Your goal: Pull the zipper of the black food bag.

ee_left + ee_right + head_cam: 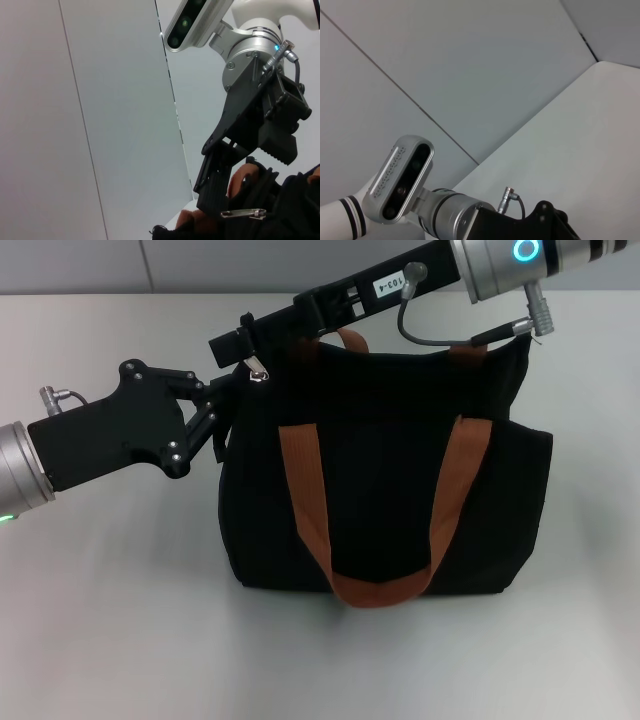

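The black food bag (385, 470) stands upright mid-table, with rust-orange handles (380, 590). The silver zipper (257, 370) pull tab hangs at the left end of the bag's top edge. My right gripper (232, 344) reaches in from the upper right along the top edge, and its tip is right above the tab. My left gripper (228, 405) comes from the left and is shut on the bag's upper left corner. The left wrist view shows the tab (245, 214) sticking out beside the right gripper (215, 192), above the bag's fabric (295, 210).
The bag stands on a pale table (110, 620) with a grey wall (70, 265) behind. The right arm's cable (430, 335) hangs over the bag's top. The right wrist view shows only wall, table and the left arm's wrist (455, 215).
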